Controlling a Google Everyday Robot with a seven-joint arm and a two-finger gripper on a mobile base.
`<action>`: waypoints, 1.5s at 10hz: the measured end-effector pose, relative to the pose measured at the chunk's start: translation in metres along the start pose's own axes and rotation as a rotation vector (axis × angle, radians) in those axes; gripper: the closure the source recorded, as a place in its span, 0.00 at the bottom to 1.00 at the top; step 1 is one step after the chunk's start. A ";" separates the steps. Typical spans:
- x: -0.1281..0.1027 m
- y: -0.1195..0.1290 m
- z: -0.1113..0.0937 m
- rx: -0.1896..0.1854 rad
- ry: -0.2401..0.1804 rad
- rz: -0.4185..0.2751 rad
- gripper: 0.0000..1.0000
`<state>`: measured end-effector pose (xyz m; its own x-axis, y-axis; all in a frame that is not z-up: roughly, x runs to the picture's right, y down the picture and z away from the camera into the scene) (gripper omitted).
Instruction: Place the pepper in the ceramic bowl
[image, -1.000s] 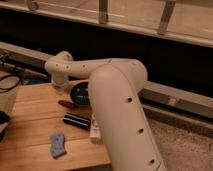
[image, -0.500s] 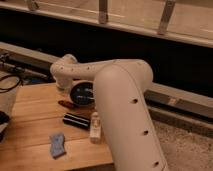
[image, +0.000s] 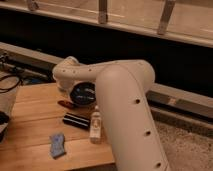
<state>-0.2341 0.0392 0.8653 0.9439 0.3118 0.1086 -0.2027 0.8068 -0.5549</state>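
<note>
The dark red pepper (image: 66, 104) lies on the wooden table (image: 35, 115), just left of and in front of the ceramic bowl (image: 82, 94). The bowl is round and dark and is partly covered by my white arm (image: 120, 85). The arm bends over it from the right, with its rounded joint (image: 67, 75) just above the bowl. My gripper is at the left end of the arm, just left of and above the bowl, and points down.
A black rectangular block (image: 76, 120) lies in front of the pepper. A small white bottle (image: 95, 125) stands to its right. A blue sponge (image: 57, 145) lies near the table's front edge. Cables (image: 10, 82) lie at the left.
The arm's rounded joint has moved a little lower and to the right, closer over the bowl. The pepper, block, bottle and sponge have not moved.
</note>
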 end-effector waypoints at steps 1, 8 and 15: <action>0.000 0.001 0.002 -0.012 -0.003 -0.008 0.79; -0.050 0.007 0.033 -0.133 -0.002 -0.173 0.20; -0.030 0.010 0.038 -0.156 0.024 -0.130 0.20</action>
<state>-0.2746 0.0568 0.8884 0.9659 0.1965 0.1689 -0.0377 0.7513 -0.6589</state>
